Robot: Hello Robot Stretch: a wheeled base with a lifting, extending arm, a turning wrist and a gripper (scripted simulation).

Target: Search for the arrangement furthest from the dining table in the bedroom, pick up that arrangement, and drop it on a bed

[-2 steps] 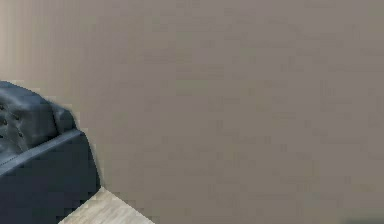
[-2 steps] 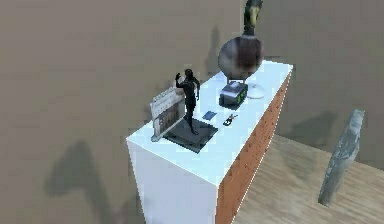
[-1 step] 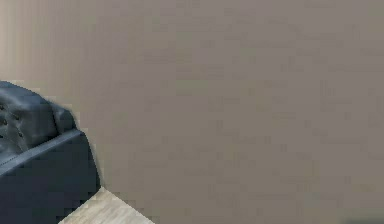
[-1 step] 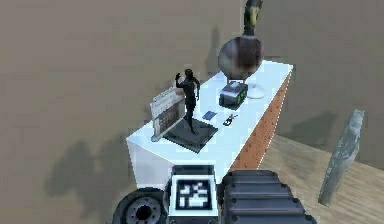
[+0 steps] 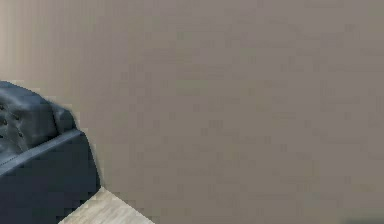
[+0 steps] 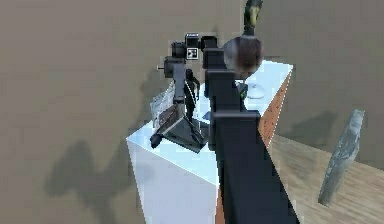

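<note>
On white cabinet [image 6: 172, 185]: round vase [image 6: 245, 54] holding stems [image 6: 252, 12].

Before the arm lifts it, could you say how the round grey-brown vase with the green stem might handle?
The round grey-brown vase looks smooth and bulbous, so it may slip or roll if tipped. Its green stem probably makes it top-heavy. Pushed, it might topple on the white table.
</note>
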